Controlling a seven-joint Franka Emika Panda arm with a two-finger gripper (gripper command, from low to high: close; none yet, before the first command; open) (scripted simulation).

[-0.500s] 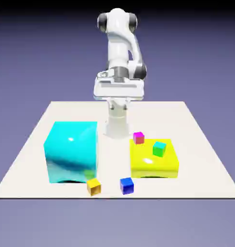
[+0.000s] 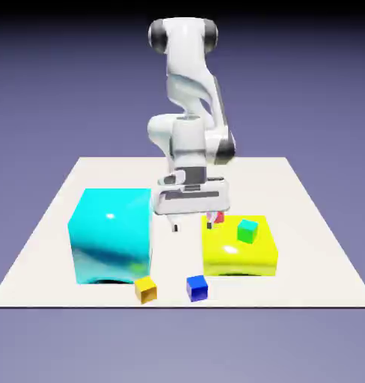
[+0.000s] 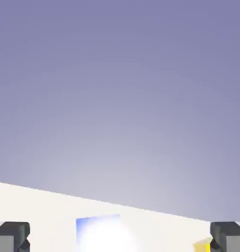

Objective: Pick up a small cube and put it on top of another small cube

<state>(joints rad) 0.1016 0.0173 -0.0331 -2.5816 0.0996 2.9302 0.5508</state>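
The small deep-blue cube point(image 2: 197, 287) sits on the table near its front edge. In the hand view this blue cube point(image 3: 97, 230) shows low down, washed by glare. The other small cube, teal-green point(image 2: 247, 230), rests on top of a flat yellow block point(image 2: 238, 254). My gripper point(image 2: 194, 223) hangs open well above the table, roughly over the blue cube. Nothing is between its fingertips point(image 3: 11, 236); the gripper point(image 3: 120, 238) spans the hand view's bottom edge.
A huge cyan cube point(image 2: 111, 236) stands at the exterior view's left. An orange-yellow small cube point(image 2: 146, 289) lies in front of it; its corner point(image 3: 203, 245) peeks by the right fingertip. A magenta small cube point(image 2: 215, 218) is mostly hidden behind my hand.
The arm has bent forward and down, dropping the hand toward the blue cube but still well above the table, where it now covers most of the magenta cube. The cubes have not moved.
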